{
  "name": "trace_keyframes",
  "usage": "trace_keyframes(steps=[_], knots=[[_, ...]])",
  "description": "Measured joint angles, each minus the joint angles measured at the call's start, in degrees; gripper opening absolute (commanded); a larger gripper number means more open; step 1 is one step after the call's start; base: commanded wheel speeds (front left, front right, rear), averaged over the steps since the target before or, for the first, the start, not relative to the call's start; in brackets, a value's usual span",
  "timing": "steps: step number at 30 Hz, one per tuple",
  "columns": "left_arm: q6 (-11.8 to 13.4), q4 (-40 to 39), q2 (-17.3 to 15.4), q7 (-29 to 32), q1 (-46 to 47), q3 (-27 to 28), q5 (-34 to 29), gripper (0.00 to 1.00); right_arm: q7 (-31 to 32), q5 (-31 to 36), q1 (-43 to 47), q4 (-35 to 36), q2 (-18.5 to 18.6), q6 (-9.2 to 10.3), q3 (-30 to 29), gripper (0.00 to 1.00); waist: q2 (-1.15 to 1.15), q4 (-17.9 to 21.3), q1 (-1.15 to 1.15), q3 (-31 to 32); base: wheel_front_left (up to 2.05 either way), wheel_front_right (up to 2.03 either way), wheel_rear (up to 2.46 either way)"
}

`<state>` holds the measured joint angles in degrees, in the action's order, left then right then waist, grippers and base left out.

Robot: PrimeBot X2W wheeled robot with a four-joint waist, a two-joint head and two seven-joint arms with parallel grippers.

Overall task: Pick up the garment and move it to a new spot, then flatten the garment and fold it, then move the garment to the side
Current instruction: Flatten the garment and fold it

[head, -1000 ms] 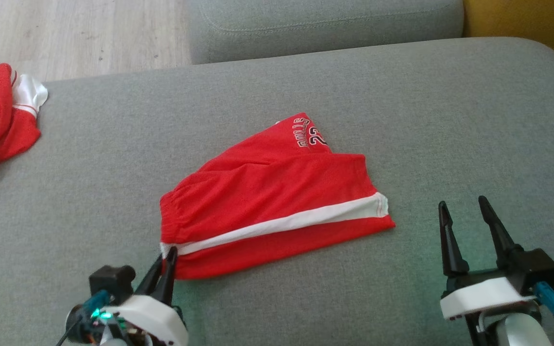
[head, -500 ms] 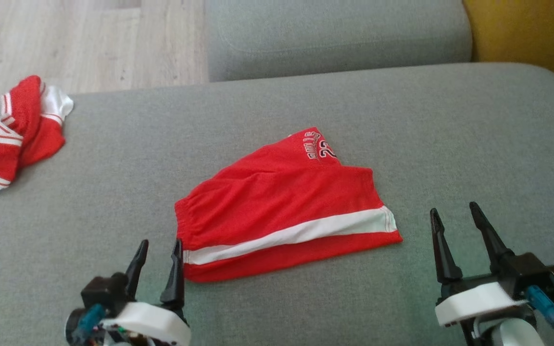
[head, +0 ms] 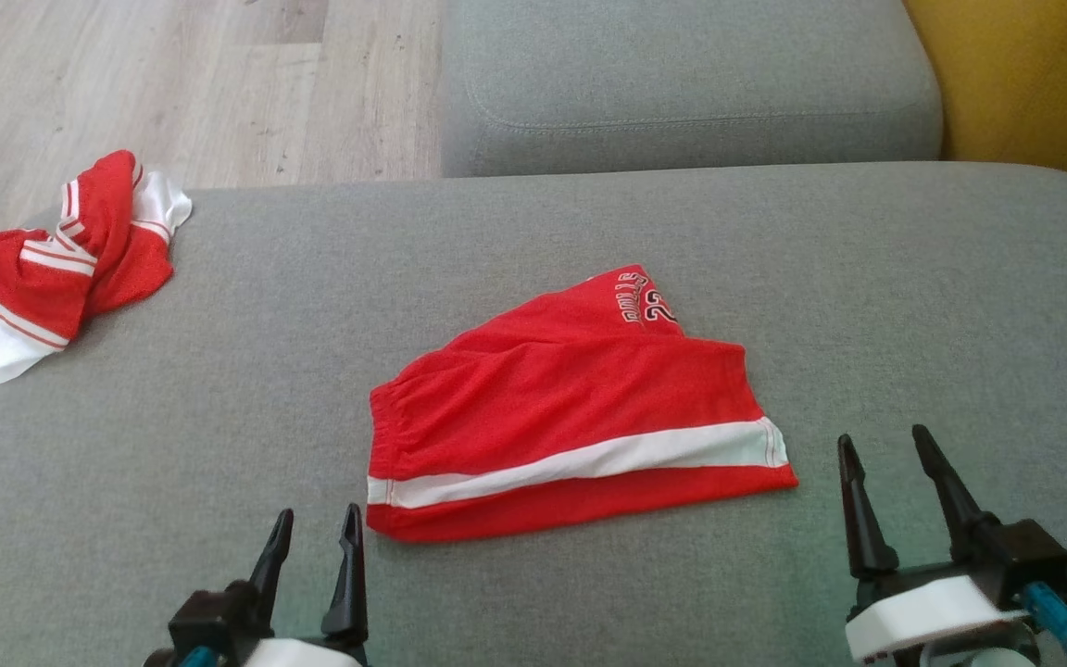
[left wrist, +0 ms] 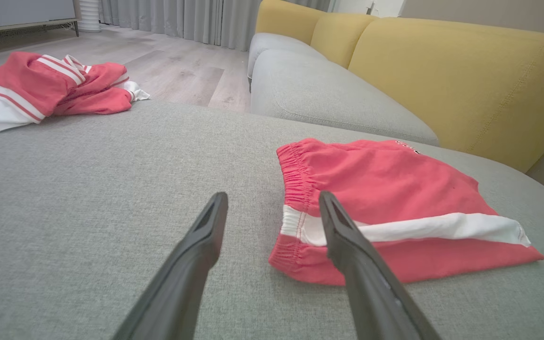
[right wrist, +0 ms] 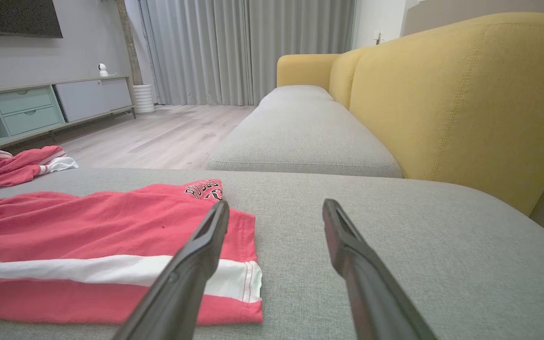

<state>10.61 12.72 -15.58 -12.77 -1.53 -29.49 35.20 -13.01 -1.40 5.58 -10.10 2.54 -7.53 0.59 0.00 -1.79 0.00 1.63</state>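
The folded red shorts (head: 580, 417) lie flat in the middle of the grey sofa seat (head: 311, 278), with a white stripe along their near side. In the head view the left gripper (head: 319, 511) is released, its fingers parted and holding nothing, just beside the waistband corner but apart from it. The right gripper (head: 881, 435) is also spread and empty, near the hem corner. The left wrist view gives the gathered elastic waistband (left wrist: 295, 165) from close. The right wrist view gives the black lettering (right wrist: 203, 189), the yellow backrest (right wrist: 442, 94) and a low cabinet (right wrist: 31, 111). A second red and white garment (head: 43, 269) lies crumpled at the seat's far left edge.
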Motion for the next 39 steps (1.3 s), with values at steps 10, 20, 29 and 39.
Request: trace_keyframes(steps=[10, 20, 29, 39], knots=[[0.8, -1.0, -0.1, -0.4, -1.2, 0.0, -0.1, 1.00, 0.0, -0.6, 0.0, -1.3, 0.0, 0.00, 0.8, 1.00, 0.00, 0.0, 0.00, -0.2, 0.00, 0.00, 0.00], [1.0, -1.8, -0.3, 0.2, -1.1, -0.2, -0.1, 1.00, 0.5, -0.6, -0.1, -1.7, 0.0, 0.00, 0.8, 1.00, 0.00, 0.2, 0.00, -1.1, 0.00, 0.00, 0.00], [-0.7, 1.0, -0.5, 7.4, 4.3, -2.6, -0.3, 1.00, 4.2, -1.0, -2.1, -1.7, 0.0, 0.00, 2.9, 1.00, 0.00, 1.3, 0.01, -4.0, 0.00, 0.00, 0.00], [-3.1, 6.9, -0.3, 10.1, 8.7, -2.6, 1.6, 1.00, 9.0, -0.4, -5.1, -1.8, 0.0, 0.00, 4.6, 1.00, 0.00, 3.7, 0.02, -7.6, 0.00, 0.00, 0.00]])
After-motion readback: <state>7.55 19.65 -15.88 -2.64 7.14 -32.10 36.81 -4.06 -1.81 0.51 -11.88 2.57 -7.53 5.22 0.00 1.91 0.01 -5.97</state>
